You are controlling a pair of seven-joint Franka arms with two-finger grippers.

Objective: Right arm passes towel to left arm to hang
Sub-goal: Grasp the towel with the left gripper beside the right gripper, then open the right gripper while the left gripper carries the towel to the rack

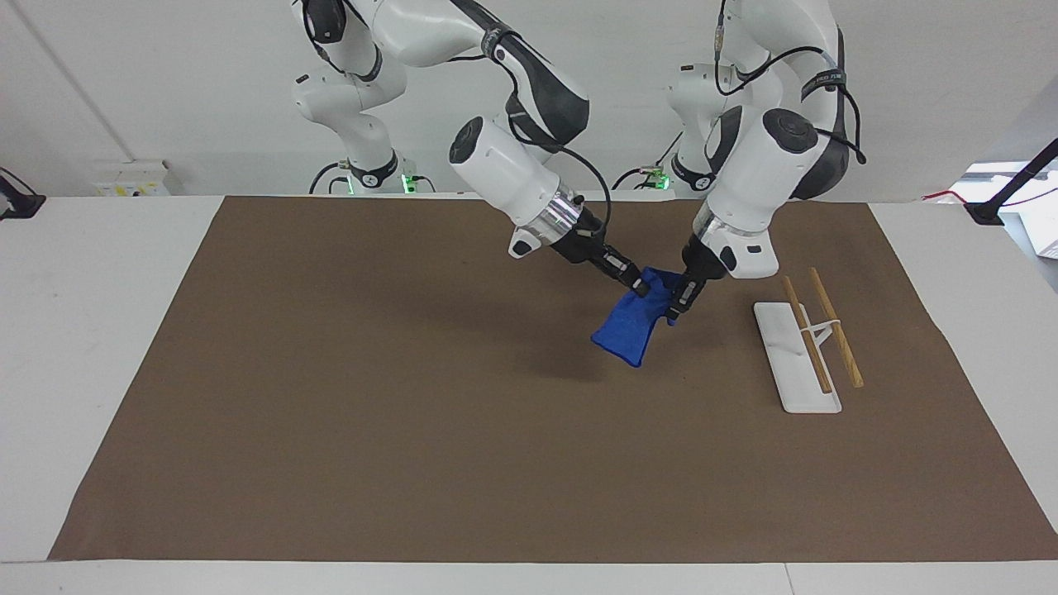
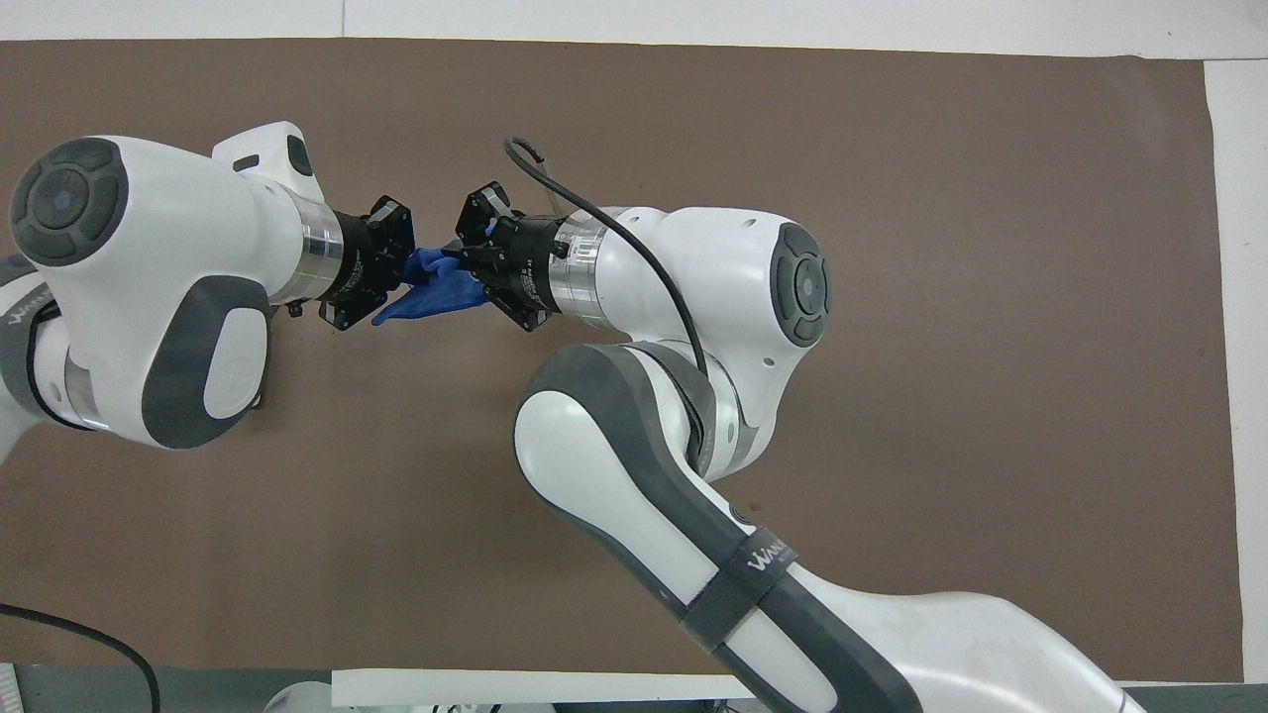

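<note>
The blue towel (image 1: 632,324) hangs in the air over the brown mat, bunched at its top. My right gripper (image 1: 638,287) is shut on the towel's upper corner; it also shows in the overhead view (image 2: 464,265). My left gripper (image 1: 678,302) is at the towel's other upper edge, toward the rack, and is closed on it (image 2: 404,269). The two grippers face each other with the towel (image 2: 436,289) between them. The white rack (image 1: 796,357) with two wooden rods stands on the mat beside the left gripper, toward the left arm's end.
The brown mat (image 1: 372,397) covers most of the white table (image 1: 91,289). In the overhead view my left arm covers nearly all of the rack. A black stand (image 1: 1004,194) sits at the table's edge at the left arm's end.
</note>
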